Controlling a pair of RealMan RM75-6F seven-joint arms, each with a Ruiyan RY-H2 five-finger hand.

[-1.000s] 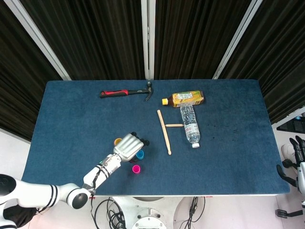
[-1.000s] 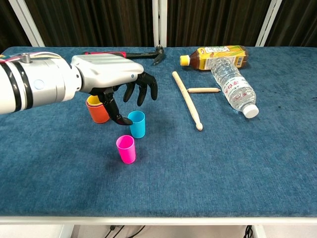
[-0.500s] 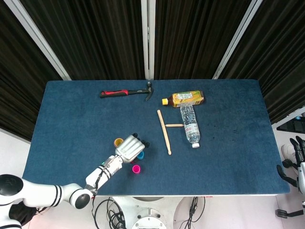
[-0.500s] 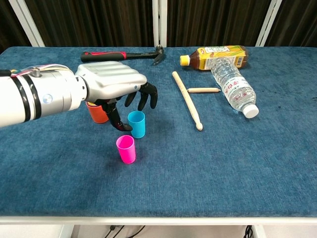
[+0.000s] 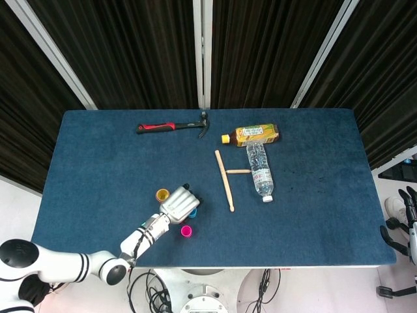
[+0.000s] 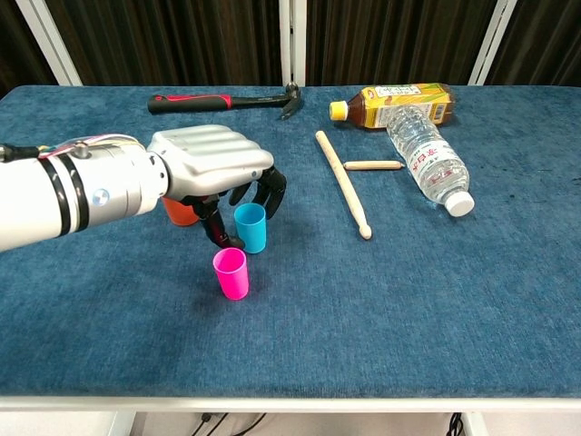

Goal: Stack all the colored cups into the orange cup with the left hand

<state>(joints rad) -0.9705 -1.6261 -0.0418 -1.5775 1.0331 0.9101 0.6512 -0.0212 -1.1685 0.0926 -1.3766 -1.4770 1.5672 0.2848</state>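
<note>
left hand (image 6: 213,168) hovering with spread fingers around blue cup (image 6: 251,227), holding nothing | orange cup (image 6: 182,212) sitting behind it (yellow one inside) | risk: thumb toppling pink cup (image 6: 231,273) just beside

Bright even overhead light, soft shadows, both views sharp, no glare.

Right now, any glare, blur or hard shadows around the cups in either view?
Head view: even light, sharp, cups tiny, blue cup mostly hidden under the left hand. Chest view: crisp, no glare, soft shadow under the hand, which hides most of the orange cup; pink cup clear.
</note>
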